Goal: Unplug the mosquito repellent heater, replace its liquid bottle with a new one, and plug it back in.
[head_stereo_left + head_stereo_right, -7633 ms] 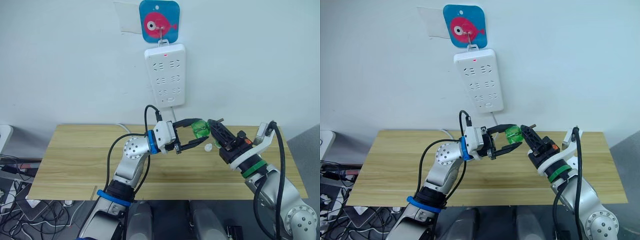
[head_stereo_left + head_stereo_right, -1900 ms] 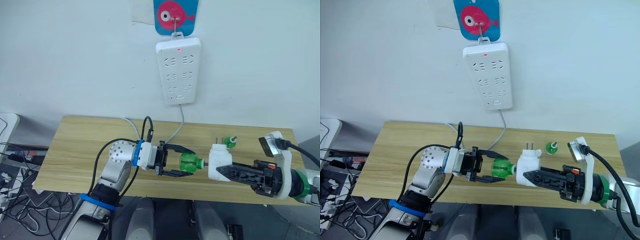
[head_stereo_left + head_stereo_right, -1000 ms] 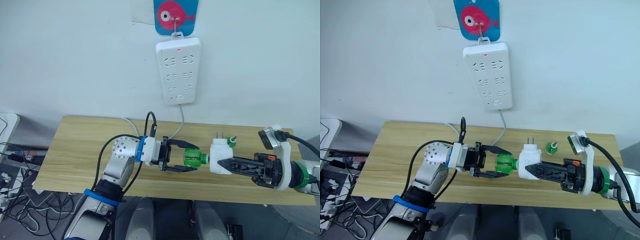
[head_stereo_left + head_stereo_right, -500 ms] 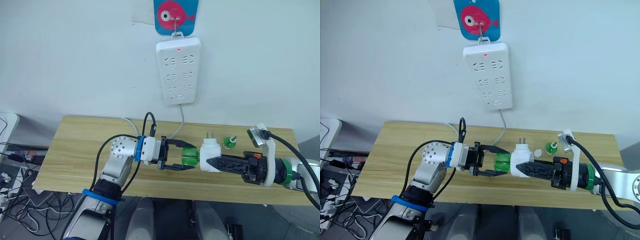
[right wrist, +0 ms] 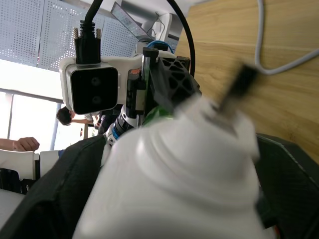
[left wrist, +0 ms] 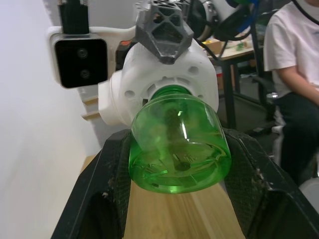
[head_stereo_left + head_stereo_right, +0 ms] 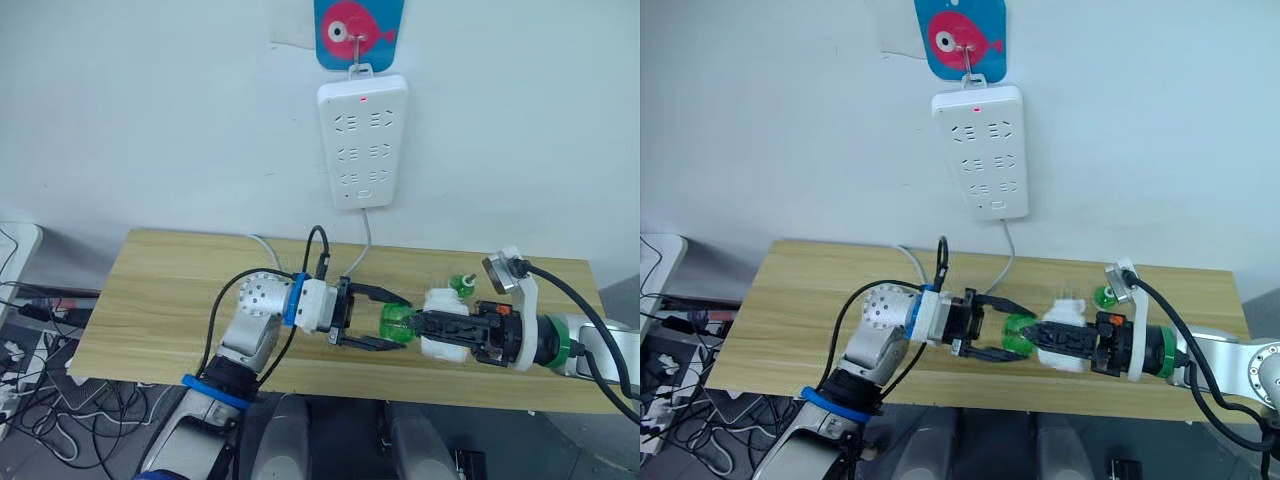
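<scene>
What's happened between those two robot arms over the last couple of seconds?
The right gripper has brought the mosquito repellent heater toward the left gripper, closing the gap. The green bottle now has its neck seated in the heater's socket, where before they were apart. The heater also looks turned, prongs no longer upright. The left gripper kept its hold, while the right one is opening to let go of the heater. The power strip and the second small green bottle on the table stayed put.

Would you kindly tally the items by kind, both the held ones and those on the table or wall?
Green liquid bottles: 2, one held, one on the table
Mosquito repellent heater: 1
Power strip: 1
Fish hook plate: 1
Total: 5
</scene>
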